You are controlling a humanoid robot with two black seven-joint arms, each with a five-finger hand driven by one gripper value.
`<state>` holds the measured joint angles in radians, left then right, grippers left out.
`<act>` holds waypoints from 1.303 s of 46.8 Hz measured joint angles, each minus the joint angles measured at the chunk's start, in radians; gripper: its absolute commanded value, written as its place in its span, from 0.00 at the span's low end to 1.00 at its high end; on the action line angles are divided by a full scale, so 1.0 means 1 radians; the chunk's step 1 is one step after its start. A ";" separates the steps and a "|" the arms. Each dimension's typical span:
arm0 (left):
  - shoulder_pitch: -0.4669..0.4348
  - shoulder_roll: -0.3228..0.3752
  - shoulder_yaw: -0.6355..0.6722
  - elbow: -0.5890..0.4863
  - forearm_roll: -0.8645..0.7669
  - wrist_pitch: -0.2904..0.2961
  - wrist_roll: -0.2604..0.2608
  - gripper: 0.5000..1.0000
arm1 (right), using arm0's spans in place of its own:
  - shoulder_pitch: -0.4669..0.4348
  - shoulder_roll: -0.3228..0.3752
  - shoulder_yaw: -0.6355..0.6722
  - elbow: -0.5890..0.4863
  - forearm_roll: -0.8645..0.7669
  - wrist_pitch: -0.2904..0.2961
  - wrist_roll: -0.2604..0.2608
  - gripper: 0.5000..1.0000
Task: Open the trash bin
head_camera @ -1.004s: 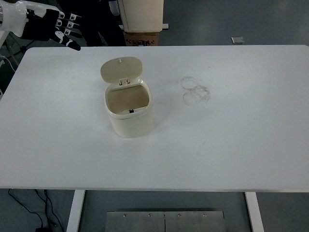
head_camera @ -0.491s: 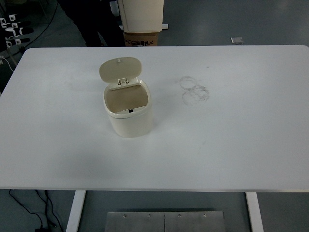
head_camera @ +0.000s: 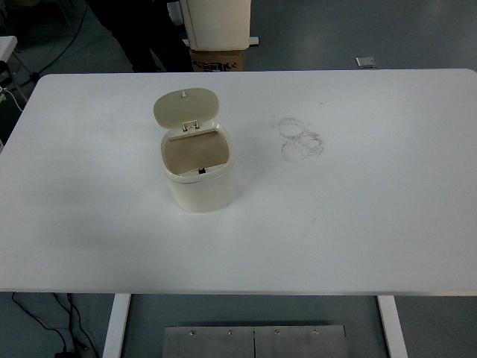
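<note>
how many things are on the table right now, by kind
trash bin, cream, lid flipped up and open: 1
ring-shaped smudge marks on the white table: 1 cluster
robot hand: 0 in view
total: 1 object on the table, plus the marks

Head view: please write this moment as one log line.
trash bin: upright, left of table centre | lid: open, tilted back | inside: looks empty | hands: none in view | ring marks: right of bin
</note>
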<state>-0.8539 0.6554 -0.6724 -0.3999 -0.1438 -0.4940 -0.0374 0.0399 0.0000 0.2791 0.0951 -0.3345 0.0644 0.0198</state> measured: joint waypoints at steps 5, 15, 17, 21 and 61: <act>0.011 -0.034 -0.017 0.047 -0.017 -0.002 -0.023 1.00 | 0.000 0.000 0.000 0.000 0.000 0.000 0.000 0.98; 0.053 -0.044 -0.020 0.060 -0.155 -0.006 -0.043 1.00 | 0.000 0.000 0.000 0.000 0.000 0.000 0.000 0.98; 0.060 -0.050 -0.020 0.060 -0.172 -0.006 -0.043 1.00 | 0.000 0.000 0.000 0.000 0.000 0.000 0.000 0.98; 0.071 -0.060 -0.020 0.060 -0.206 -0.006 -0.046 1.00 | 0.000 0.000 0.000 0.000 0.000 0.000 0.000 0.98; 0.202 -0.108 -0.101 0.062 -0.346 -0.003 -0.049 1.00 | 0.000 0.000 0.000 0.000 -0.001 0.000 0.000 0.98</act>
<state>-0.6520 0.5475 -0.7732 -0.3374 -0.4896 -0.4971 -0.0860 0.0399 0.0000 0.2789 0.0951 -0.3352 0.0644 0.0193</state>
